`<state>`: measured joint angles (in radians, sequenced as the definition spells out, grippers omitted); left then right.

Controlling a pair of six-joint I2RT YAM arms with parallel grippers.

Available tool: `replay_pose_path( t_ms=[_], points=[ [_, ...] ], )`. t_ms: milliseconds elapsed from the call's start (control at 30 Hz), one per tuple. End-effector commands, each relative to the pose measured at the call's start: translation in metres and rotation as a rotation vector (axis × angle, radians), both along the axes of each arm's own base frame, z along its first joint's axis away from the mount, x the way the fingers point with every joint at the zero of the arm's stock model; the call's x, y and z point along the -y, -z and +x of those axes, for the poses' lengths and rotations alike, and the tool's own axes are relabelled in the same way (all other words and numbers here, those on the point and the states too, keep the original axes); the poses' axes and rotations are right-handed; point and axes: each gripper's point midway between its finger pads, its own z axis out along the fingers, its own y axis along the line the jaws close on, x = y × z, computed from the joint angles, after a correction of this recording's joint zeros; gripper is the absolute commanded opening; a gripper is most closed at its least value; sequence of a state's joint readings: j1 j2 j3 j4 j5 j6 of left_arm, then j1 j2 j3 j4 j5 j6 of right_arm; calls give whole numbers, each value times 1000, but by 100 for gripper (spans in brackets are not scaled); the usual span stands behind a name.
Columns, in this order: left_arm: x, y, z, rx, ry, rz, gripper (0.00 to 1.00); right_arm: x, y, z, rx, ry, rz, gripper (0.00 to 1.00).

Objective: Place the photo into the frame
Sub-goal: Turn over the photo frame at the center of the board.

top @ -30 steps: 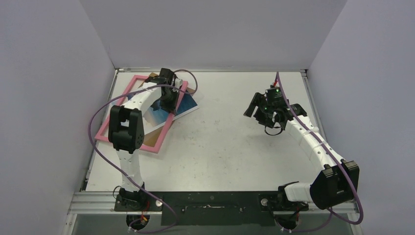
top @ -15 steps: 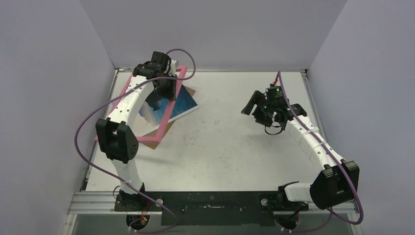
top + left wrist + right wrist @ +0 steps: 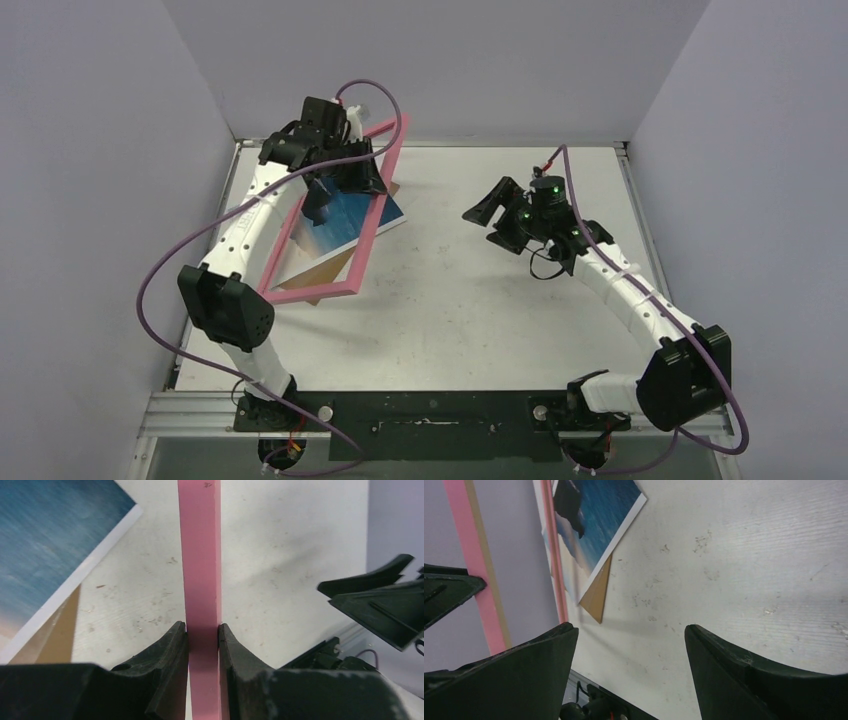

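**A:** Where is the frame?

**B:** Off the table at the left, tilted steeply, pink face showing. Its right side is high and its left side hangs low over the panel. I cannot tell whether that side touches anything.

**A:** What holds it?

**B:** The left gripper. In the wrist view its fingers are clamped on one pink rail, one on each side.

**A:** And the photo?

**B:** Face up, blue sea showing, lying on the brown panel, which pokes out from under its white border. From above, most of it shows through the frame's opening, with one corner sticking out past the right rail.

**A:** The right gripper?

**B:** Spread wide with nothing between its fingers, hovering over bare table to the right of the photo and well apart from it.
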<state>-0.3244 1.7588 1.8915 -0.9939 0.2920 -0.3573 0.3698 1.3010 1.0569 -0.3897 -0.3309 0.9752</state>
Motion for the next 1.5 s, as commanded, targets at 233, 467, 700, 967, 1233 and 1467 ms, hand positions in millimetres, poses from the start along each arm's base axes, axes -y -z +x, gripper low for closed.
replay_pose_path(
  t_ms=[233,467,700,967,1233,1467],
  points=[
    [74,-117,-16,189,78,-479,0,-51,-103,2,254,-80,317,86],
    [98,-146,-31,167,146,-664,0,-54,-157,-5,387,-52,434,93],
    [114,-161,-39,133,238,-801,0,-40,-197,10,452,89,515,92],
    [129,-164,-55,71,315,-877,0,-35,-170,35,325,206,419,90],
    [130,-158,-61,24,322,-896,0,-37,-155,41,279,219,391,85],
    [134,-162,-70,-28,343,-937,0,-30,-147,55,313,264,374,73]
  ],
)
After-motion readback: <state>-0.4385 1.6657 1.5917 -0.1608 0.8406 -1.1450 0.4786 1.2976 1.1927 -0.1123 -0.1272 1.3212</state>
